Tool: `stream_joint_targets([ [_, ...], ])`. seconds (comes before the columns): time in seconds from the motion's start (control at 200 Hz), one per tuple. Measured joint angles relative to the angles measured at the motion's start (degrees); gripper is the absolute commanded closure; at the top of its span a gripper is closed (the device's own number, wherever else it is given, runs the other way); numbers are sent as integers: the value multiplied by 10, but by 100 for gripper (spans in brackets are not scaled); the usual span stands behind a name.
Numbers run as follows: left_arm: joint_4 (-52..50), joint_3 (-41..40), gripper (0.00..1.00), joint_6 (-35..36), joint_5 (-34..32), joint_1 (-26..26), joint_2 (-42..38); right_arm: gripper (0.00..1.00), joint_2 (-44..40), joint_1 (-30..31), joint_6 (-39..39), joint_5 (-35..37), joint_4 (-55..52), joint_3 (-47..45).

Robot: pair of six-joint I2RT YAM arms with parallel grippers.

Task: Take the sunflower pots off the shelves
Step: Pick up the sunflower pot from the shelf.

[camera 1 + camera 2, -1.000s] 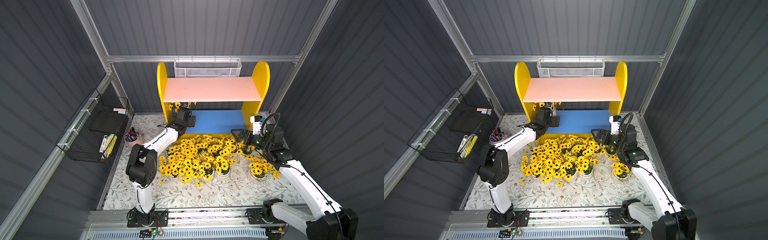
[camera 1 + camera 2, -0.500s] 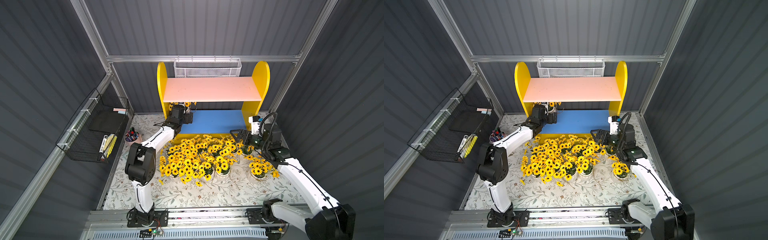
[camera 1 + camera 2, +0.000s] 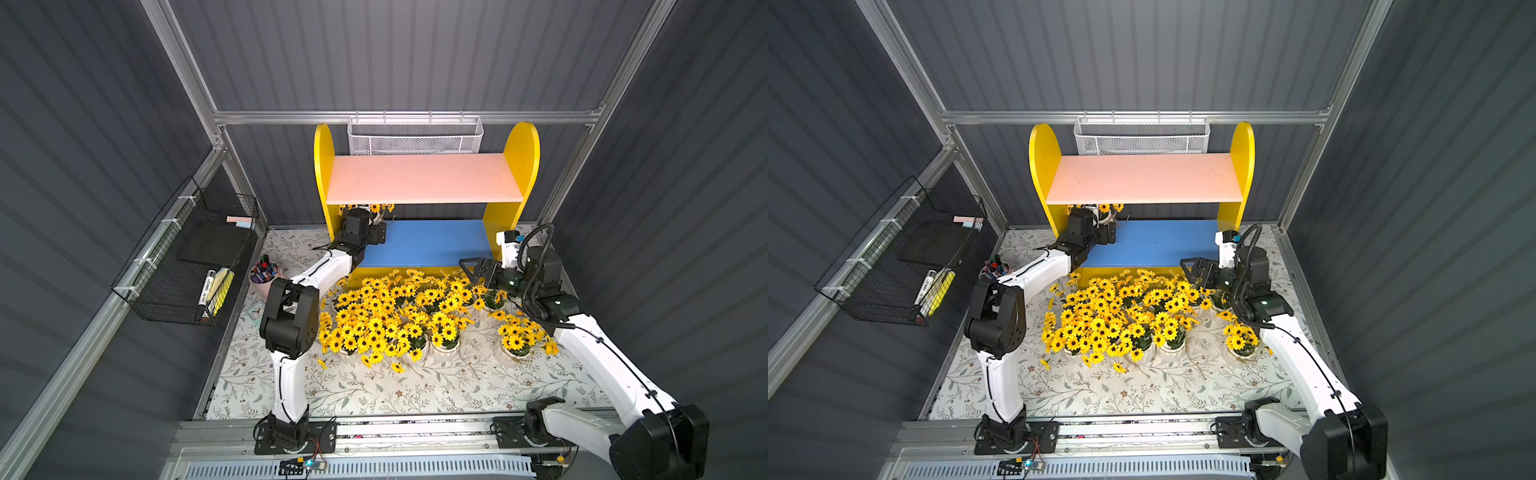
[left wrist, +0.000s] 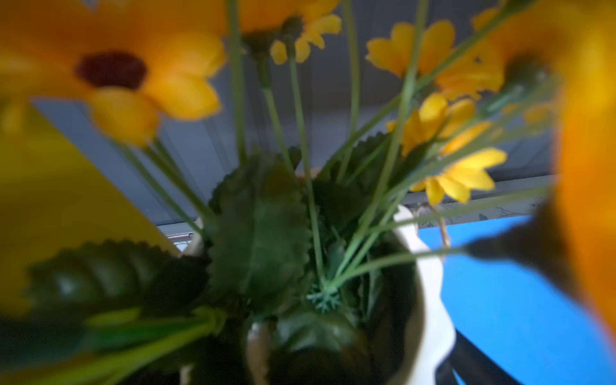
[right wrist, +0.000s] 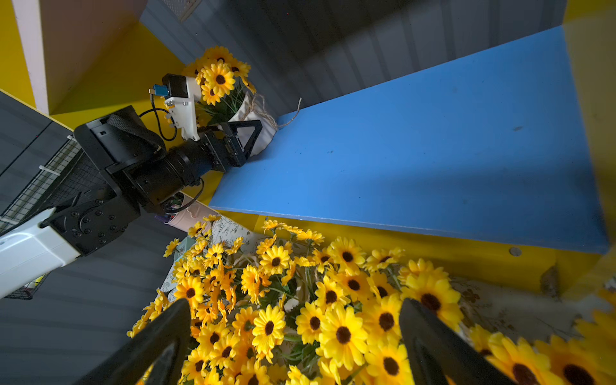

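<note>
Left end effector [image 5: 256, 128] jaws apart, lone pot [image 5: 248, 111] between them on the blue board [image 5: 416, 133], right end effector [image 3: 466, 269] jaws apart and empty, other pots [image 3: 395, 316] massed on the bench [image 3: 415, 390] beneath it

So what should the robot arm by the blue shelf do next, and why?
Probably close the left gripper on the sunflower pot. Its jaws stand open, and the white pot seems to sit between them at the back corner of the blue lower board. It looks like the only pot not yet off the shelves.
</note>
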Motion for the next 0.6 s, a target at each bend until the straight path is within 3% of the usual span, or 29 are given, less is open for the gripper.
stream_joint_targets([
  [0.6,71,20,1,-4,-17,2,44,1,32,0,0,-15,26,0],
])
